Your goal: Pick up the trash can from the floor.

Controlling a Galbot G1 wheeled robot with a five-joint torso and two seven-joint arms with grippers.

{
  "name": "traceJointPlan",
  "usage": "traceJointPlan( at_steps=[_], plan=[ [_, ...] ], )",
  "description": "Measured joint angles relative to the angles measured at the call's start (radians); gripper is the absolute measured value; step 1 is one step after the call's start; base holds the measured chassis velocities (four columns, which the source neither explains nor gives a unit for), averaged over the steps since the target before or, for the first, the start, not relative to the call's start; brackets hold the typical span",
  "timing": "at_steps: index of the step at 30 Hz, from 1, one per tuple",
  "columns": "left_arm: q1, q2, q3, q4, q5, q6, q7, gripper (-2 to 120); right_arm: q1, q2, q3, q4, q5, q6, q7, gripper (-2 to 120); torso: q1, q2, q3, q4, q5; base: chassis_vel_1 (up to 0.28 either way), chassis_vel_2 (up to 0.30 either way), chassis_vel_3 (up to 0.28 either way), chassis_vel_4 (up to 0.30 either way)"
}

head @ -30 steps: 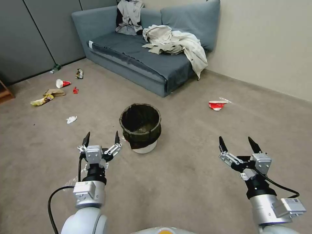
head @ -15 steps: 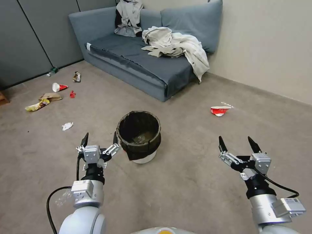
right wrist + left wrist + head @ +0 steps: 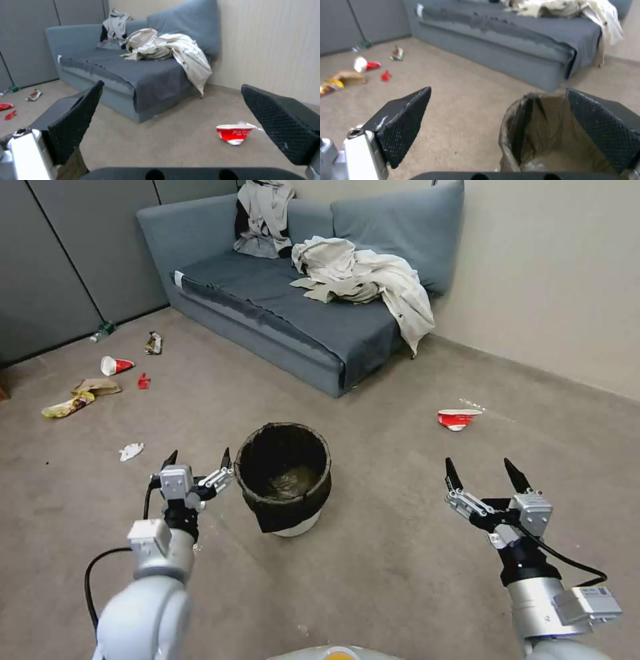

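Black-bagged trash can stands on the floor, scraps inside; left gripper gapes beside its rim, right gripper spread apart.

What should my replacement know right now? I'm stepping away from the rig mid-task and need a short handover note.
Left tool: open, held low just beside the trash can's rim on the robot's left, not gripping it.
Right tool: open, empty, off to the robot's right, well clear of the can.
Trash can: upright on the floor in front of the sofa, dark bag folded over its rim.
Done: left tool brought up alongside the can.
Left: grasp the can and lift it off the floor.
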Motion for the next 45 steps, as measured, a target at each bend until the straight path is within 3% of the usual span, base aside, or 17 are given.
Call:
traceJointPlan(
  at_steps=[7,9,24,34,45],
  plan=[
    [-0.131,0.072,0.030,0.092,-0.115,0.090,-0.003,100,0.011,-0.007,-0.001,-0.018,-0.005,-0.001,-0.002,100,0.000,0.000,0.000,-0.0001,-0.0001,0.000,0.000,0.000,0.000],
    [-0.265,0.099,0.075,0.188,-0.204,0.202,-0.041,100,0.023,-0.018,-0.003,-0.039,-0.009,-0.015,-0.001,100,0.000,0.000,0.000,-0.0001,0.0001,0.000,0.000,0.000,0.000],
    [-0.479,0.131,0.139,0.376,-0.289,0.410,-0.014,100,0.030,-0.016,0.002,-0.086,-0.017,-0.017,0.002,100,0.000,0.000,0.000,-0.0002,0.0002,0.000,0.000,0.000,0.000],
    [-0.500,0.130,0.153,0.448,-0.291,0.428,0.029,100,0.032,-0.015,0.005,-0.097,-0.019,-0.013,0.004,100,0.000,0.000,0.000,-0.0001,0.0002,0.000,0.000,0.000,0.000],
    [-0.528,0.114,0.171,0.546,-0.226,0.426,0.067,100,0.028,-0.016,0.007,-0.105,-0.019,-0.007,0.005,100,0.000,0.000,0.000,-0.0002,0.0001,0.000,0.000,0.000,0.000]
  ],
)
